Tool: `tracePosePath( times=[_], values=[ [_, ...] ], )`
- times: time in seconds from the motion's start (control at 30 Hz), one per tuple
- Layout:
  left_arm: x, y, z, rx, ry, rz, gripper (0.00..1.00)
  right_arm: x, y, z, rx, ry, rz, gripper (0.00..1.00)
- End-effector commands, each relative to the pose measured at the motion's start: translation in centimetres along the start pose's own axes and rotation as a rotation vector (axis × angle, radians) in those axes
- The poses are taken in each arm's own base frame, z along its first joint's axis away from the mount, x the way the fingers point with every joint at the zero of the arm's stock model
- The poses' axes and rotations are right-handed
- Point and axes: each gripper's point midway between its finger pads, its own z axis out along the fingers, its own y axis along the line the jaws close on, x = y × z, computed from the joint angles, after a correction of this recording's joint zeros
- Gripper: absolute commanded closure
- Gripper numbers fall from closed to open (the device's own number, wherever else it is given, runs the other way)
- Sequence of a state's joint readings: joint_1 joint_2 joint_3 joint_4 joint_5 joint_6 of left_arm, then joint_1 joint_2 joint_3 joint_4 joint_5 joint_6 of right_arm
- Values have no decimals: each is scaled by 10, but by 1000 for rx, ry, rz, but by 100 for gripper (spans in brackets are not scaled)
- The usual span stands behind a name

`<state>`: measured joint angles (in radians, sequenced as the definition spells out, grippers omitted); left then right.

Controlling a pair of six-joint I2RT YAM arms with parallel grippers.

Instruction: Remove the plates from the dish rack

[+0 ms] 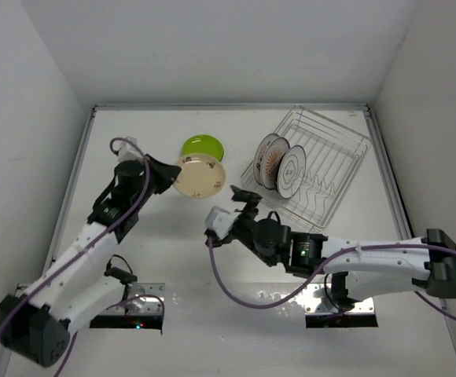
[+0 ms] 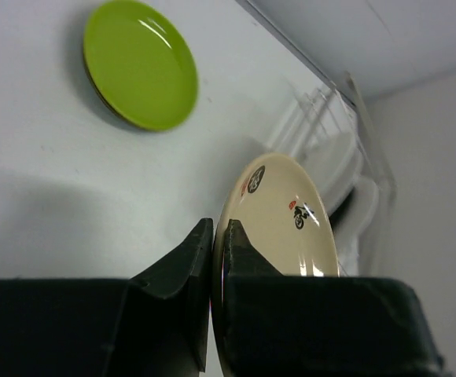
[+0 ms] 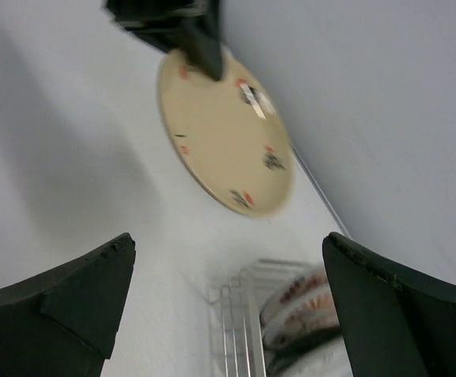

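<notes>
My left gripper (image 1: 167, 174) is shut on the rim of a tan plate (image 1: 200, 176) with small printed figures and holds it above the table, left of the dish rack (image 1: 326, 169). The tan plate also shows in the left wrist view (image 2: 287, 216) and the right wrist view (image 3: 224, 133). A lime green plate (image 1: 203, 147) lies flat on the table behind it, also in the left wrist view (image 2: 140, 64). Three white plates with orange-red or black patterns (image 1: 281, 166) stand upright in the rack's left end. My right gripper (image 1: 240, 201) is open and empty, near the rack's front left corner.
White walls close in the table on the left, back and right. The silvery wire rack sits at an angle at the back right, its right part bare of plates. A purple cable (image 1: 248, 294) loops over the table in front of the right arm.
</notes>
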<state>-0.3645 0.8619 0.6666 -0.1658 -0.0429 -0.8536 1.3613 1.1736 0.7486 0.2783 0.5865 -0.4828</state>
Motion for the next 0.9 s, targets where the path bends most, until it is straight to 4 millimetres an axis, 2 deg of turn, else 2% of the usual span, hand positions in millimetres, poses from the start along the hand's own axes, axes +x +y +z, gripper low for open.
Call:
tracePosePath(
  times=[0.0,0.03,0.07,0.1,0.13,0.17,0.2,0.23,0.3,0.43,0.5,0.63,0.7,0.83,0.87],
  values=[
    [-59,-17,44,-38,-216,46,100,4,-78,-30,388,46,371,1],
    [-56,-5,75,-76,-204,48,100,9,-90,-39,438,69,409,1],
    [-53,-4,91,-73,-173,51,100,20,-103,-50,534,119,474,1],
    [-52,-1,106,-79,-149,46,100,32,-105,-57,563,169,466,1],
    [-58,2,132,-92,-134,46,100,37,-111,-65,601,179,508,1],
    [-60,5,144,-110,-133,49,100,45,-112,-70,619,202,506,1],
    [-73,-6,154,-97,-157,51,100,53,-110,-74,614,226,490,1],
    [-68,13,171,-146,-136,57,100,56,-112,-80,617,225,497,1],
    [-69,21,192,-170,-117,43,100,72,-105,-86,621,248,516,1],
    [-73,40,217,-190,-107,17,100,96,-100,-99,642,257,544,1],
    [-72,43,231,-196,-93,24,95,98,-102,-104,649,245,566,1],
    [-68,53,244,-225,-73,17,83,109,-103,-105,642,279,563,1],
    [-65,55,248,-241,-55,16,70,115,-101,-103,626,304,589,1],
    [-66,60,240,-291,-47,3,26,140,-105,-90,619,378,759,1],
    [-67,60,237,-300,-49,3,23,145,-103,-87,605,400,777,1]
  ],
)
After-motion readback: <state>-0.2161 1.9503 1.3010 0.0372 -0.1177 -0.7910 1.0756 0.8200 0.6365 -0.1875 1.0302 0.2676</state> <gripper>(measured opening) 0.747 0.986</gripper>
